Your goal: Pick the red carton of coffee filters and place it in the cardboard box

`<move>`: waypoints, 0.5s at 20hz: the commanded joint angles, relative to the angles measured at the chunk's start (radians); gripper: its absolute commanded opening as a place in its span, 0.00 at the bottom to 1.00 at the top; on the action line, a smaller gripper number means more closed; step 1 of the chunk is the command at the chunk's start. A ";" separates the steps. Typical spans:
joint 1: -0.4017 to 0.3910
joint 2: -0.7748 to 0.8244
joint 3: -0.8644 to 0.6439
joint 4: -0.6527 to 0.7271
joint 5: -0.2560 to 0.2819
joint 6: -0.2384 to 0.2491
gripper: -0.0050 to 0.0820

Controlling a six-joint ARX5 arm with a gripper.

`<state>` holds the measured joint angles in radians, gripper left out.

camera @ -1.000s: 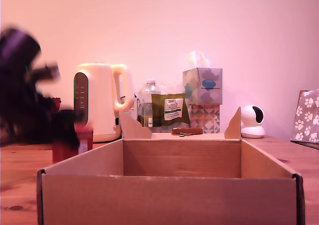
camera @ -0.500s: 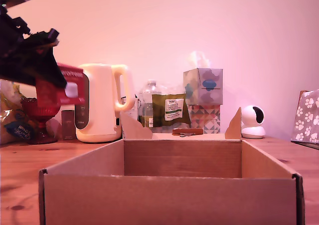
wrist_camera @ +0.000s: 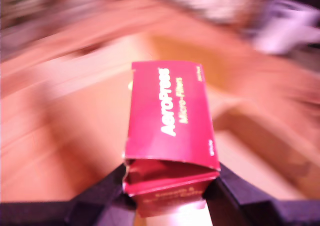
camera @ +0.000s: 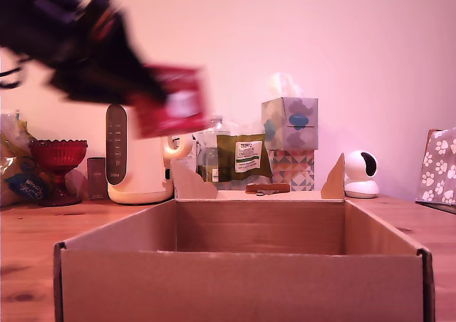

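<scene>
Red boxy coffee-filter carton, dented, pinched between dark fingers above corrugated cardboard box.

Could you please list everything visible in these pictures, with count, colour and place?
red carton of coffee filters: 1, red, airborne, held
cardboard box: 1, brown, foreground
kettle: 1, cream, behind box
footed bowl: 1, red, exterior view's left
tissue boxes: 2, patterned, stacked
green packet: 1, beside bottle
camera: 1, white, exterior view's right
paw-print box: 1, grey, far right edge
table: 1, wooden
hand: 1, black, clamping carton
</scene>
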<state>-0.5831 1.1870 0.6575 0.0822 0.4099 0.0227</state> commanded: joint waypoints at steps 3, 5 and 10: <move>-0.122 0.039 -0.025 0.056 -0.048 0.004 0.30; -0.164 0.060 -0.025 0.067 -0.053 0.004 0.30; -0.209 0.108 -0.025 0.080 -0.076 0.005 0.30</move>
<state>-0.7906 1.2812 0.6575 0.1436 0.3378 0.0227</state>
